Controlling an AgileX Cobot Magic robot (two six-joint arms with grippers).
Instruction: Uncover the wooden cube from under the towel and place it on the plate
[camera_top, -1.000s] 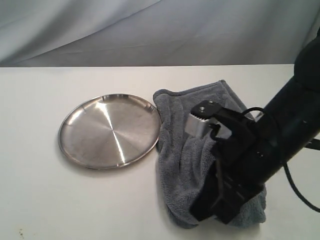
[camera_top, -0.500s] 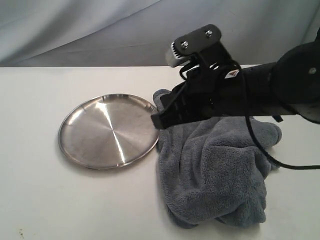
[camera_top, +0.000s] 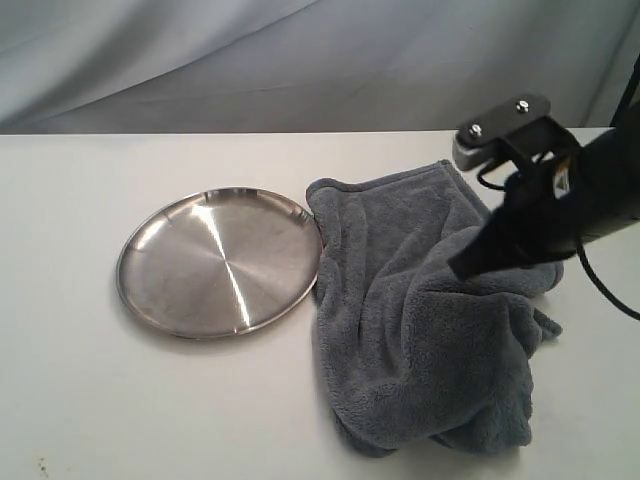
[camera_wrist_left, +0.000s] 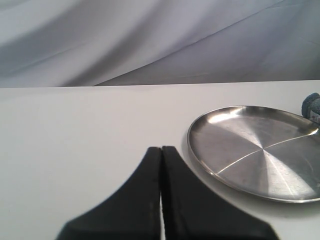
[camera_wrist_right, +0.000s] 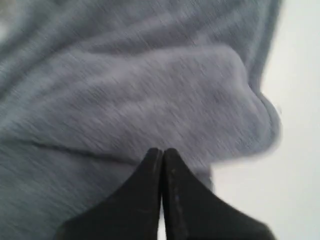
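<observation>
The round silver plate (camera_top: 219, 262) lies left of the middle of the white table, and it also shows at the lower right of the left wrist view (camera_wrist_left: 235, 145). The blue-grey towel (camera_top: 420, 320) lies bunched up just right of it, touching its rim. The wooden cube is hidden. My right gripper (camera_top: 462, 270) hangs over the towel's right part, tips pointing down-left, and is shut with nothing between its jaws. In the right wrist view it (camera_wrist_right: 161, 150) sits close above a thick fold of the towel (camera_wrist_right: 130, 90). My left gripper (camera_wrist_left: 161, 148) is shut and empty, well above the table, pointing nearly level.
A grey cloth backdrop (camera_top: 300, 60) hangs behind the table's far edge. Bare white tabletop (camera_top: 150, 410) stretches in front of and left of the plate. A corner of the towel (camera_wrist_left: 311, 104) shows past the plate's far rim in the left wrist view.
The right arm swung from low over the towel's front, up past the plate's edge, then back to the towel's right side. The towel now shows fully, bunched. The plate has not moved.
</observation>
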